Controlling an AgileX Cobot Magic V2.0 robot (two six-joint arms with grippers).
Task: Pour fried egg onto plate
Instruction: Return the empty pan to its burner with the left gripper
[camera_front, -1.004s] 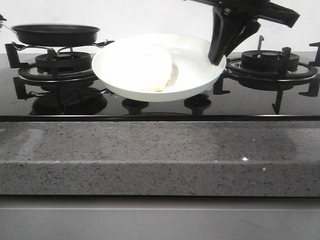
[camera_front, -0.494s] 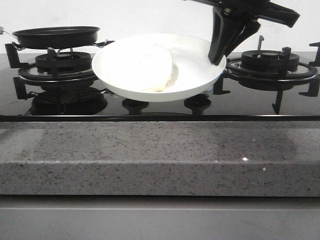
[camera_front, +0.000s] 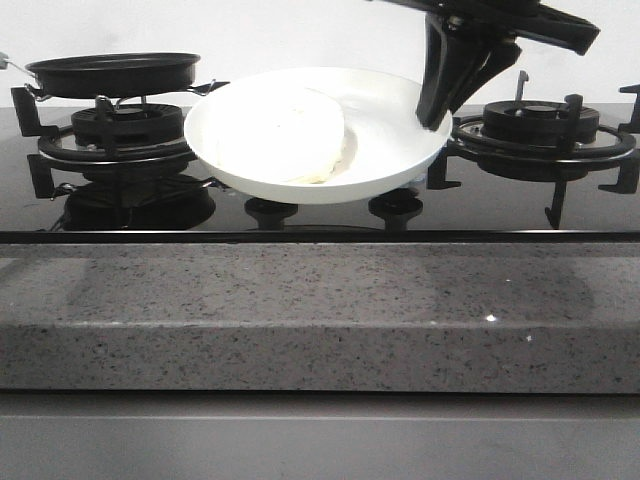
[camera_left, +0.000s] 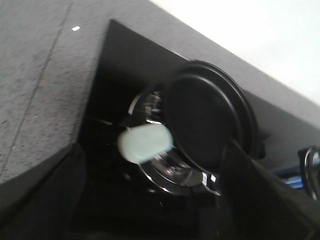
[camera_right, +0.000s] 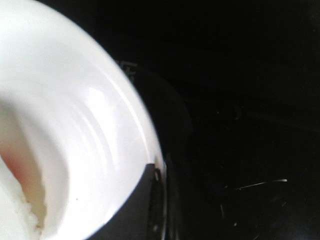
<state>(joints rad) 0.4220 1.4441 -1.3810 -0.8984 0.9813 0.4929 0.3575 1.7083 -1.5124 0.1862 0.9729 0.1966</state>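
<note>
The white plate (camera_front: 380, 120) hangs tilted toward me over the middle of the hob, and my right gripper (camera_front: 435, 115) is shut on its right rim. The fried egg (camera_front: 285, 135) lies in the plate's left half with its pale side showing. In the right wrist view the plate (camera_right: 85, 125) fills the left side, the egg (camera_right: 20, 205) shows an orange tinge, and the right gripper (camera_right: 155, 200) pinches the rim. The black frying pan (camera_front: 112, 72) sits level over the left burner. In the left wrist view the pan (camera_left: 210, 125) and its pale handle end (camera_left: 145, 142) lie ahead of my left gripper (camera_left: 150, 215), whose fingers stand wide apart, holding nothing.
Black burner grates stand at the left (camera_front: 110, 130) and right (camera_front: 540, 130) of the glossy black hob. Two knobs (camera_front: 395, 205) sit under the plate. A grey speckled counter edge (camera_front: 320, 310) runs along the front.
The frying pan has come down a little onto the left burner and then stayed still. The plate, egg and right gripper have not moved.
</note>
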